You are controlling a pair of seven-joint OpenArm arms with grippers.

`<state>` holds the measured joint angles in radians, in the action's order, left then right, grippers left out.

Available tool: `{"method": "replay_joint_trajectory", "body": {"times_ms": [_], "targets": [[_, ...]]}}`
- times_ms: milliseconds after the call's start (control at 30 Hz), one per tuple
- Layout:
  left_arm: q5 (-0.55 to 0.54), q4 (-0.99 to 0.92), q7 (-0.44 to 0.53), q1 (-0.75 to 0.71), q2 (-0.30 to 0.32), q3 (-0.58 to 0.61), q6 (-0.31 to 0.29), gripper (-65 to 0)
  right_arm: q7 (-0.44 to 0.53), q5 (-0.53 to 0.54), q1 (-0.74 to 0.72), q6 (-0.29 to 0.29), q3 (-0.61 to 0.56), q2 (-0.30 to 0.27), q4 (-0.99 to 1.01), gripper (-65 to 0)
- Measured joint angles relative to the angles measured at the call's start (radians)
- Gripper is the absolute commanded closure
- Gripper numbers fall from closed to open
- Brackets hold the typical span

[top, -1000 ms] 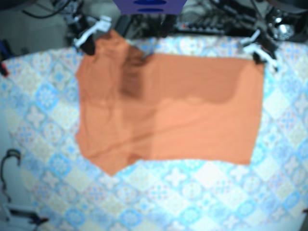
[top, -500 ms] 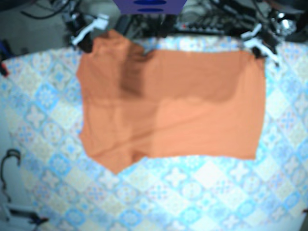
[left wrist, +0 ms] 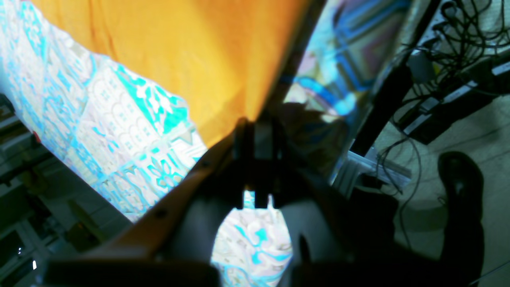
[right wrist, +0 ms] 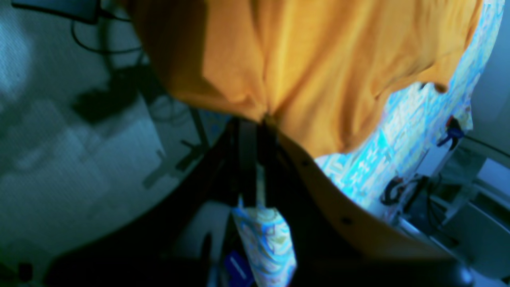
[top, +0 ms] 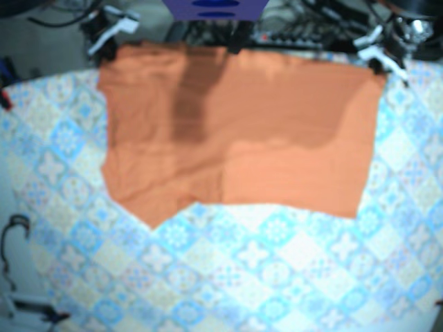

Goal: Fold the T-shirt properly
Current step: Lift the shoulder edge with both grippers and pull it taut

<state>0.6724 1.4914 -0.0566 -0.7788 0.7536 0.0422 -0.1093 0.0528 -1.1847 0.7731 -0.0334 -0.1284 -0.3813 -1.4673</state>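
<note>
The orange T-shirt [top: 235,131] is lying spread across the far half of the patterned tablecloth [top: 263,277]. Its far edge is stretching between two held corners at the back rim, while its near edge, with one pointed flap [top: 156,220] jutting toward the camera, is resting flat on the pattern. A darker band [top: 194,104] is running down the shirt's left part (likely where layers are overlapping, though the blur is making that hard to confirm). The cloth is looking thin, light and limp, draping and puckering wherever it is pinched. It is therefore likely to sag in the middle and drag on the surface rather than slide cleanly, so corners and hems are offering the surest hold. The left gripper [left wrist: 257,131], at the right of the overhead view, is clenching one far corner, the fabric tapering to a point between its closed fingers. The right gripper [right wrist: 255,119], at the overhead view's left, is clamping the other corner, with cloth bunching at its tips. Cables and equipment [top: 304,31] are crowding the space beyond the far edge.
</note>
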Motion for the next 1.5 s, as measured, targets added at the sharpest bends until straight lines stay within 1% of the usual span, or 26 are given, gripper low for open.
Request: {"method": "replay_joint_trajectory", "body": {"times_ms": [100,433,567,933,1200,1267,1367,1500], "targets": [[0.0,0.0,0.001,-0.017,0.001,0.0,0.0,0.0,-0.006,0.0,0.012,0.0,0.001,-0.019,0.0,0.0],[0.0,0.0,0.001,-0.06,-0.006,0.001,0.003,0.0,-0.01,0.005,0.01,0.003,0.002,-0.018,-0.065,0.0],[0.0,0.0,0.0,-0.081,-0.006,0.002,0.004,0.0,-0.012,0.005,0.028,0.004,0.002,-0.046,-0.09,0.0],[0.0,0.0,0.0,-0.078,-0.008,0.002,0.003,0.0,-0.017,0.005,0.08,0.007,0.002,-0.051,-0.168,0.0],[0.0,0.036,-0.007,-0.075,-0.008,0.002,0.003,0.0,-0.016,0.004,0.081,0.007,0.003,-0.077,-0.214,0.0],[0.0,0.046,-0.007,-0.072,-0.008,0.0,0.003,0.0,-0.019,0.004,0.08,0.015,0.003,-0.082,-0.228,0.0],[0.0,0.048,-0.01,-0.058,-0.008,-0.001,-0.001,0.0,-0.009,0.005,0.077,0.058,0.041,-0.082,-0.253,0.0],[0.0,0.053,-0.009,-0.05,-0.008,-0.005,0.004,0.0,-0.015,0.005,0.077,0.087,0.061,-0.082,-0.265,0.0]]}}
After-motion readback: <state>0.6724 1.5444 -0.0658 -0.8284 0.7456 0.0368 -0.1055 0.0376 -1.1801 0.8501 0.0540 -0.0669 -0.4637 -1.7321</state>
